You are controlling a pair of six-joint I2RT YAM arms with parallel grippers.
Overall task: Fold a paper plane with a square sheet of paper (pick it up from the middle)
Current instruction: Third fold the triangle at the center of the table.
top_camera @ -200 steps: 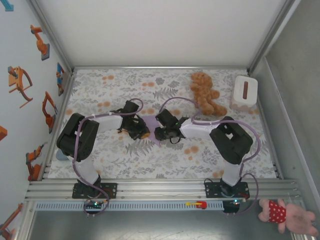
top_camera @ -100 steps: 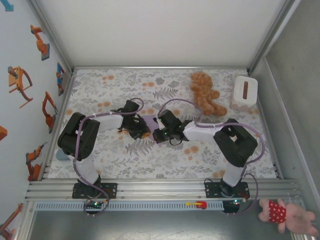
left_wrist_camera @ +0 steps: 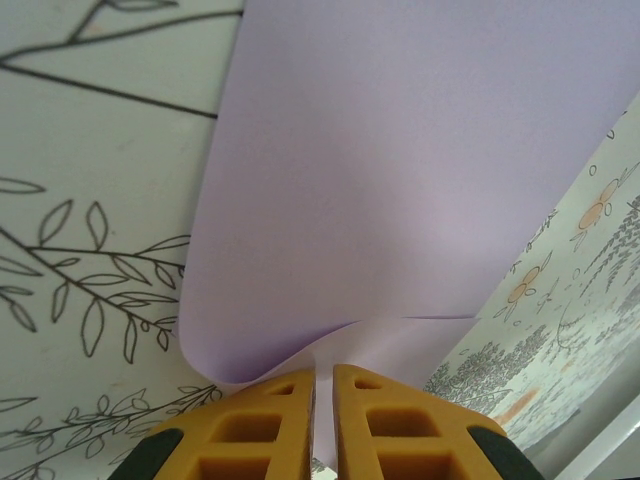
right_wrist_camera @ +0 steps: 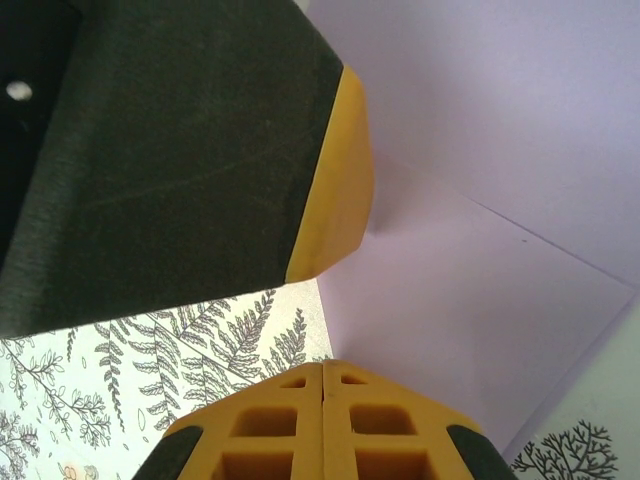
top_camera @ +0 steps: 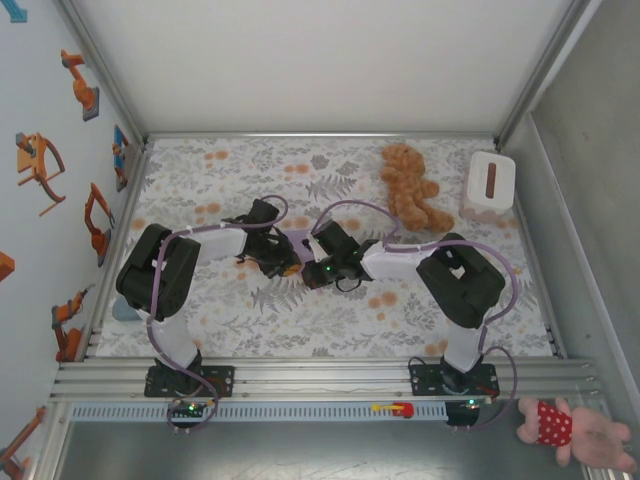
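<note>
Two arms bend inward over the floral tabletop (top_camera: 230, 310), elbows pushed out to the sides, forearms converging on the middle. Wrists low. The left claw (top_camera: 282, 262) and right claw (top_camera: 312, 272) sit nose to nose, just beside each other. The square sheet of paper (top_camera: 300, 243), lavender, lies between and under them, mostly covered from above.

Left wrist view: left claw (left_wrist_camera: 323, 378) is slightly open over the near edge of the sheet. That edge curls up off the tabletop and runs into the thin slit between the yellow fingers (left_wrist_camera: 260, 420). The rest of the sheet lies flat ahead.

Right wrist view: right claw (right_wrist_camera: 323, 375) is pressed fully closed, pads meeting with no gap. Sheet reaches right up to the tips; whether any paper is caught there, cannot tell. One dark, yellow-edged finger of the left claw hangs over the sheet at upper left.

Brown teddy bear (top_camera: 410, 185) and white box (top_camera: 488, 185) sit far right, well apart from both claws.
</note>
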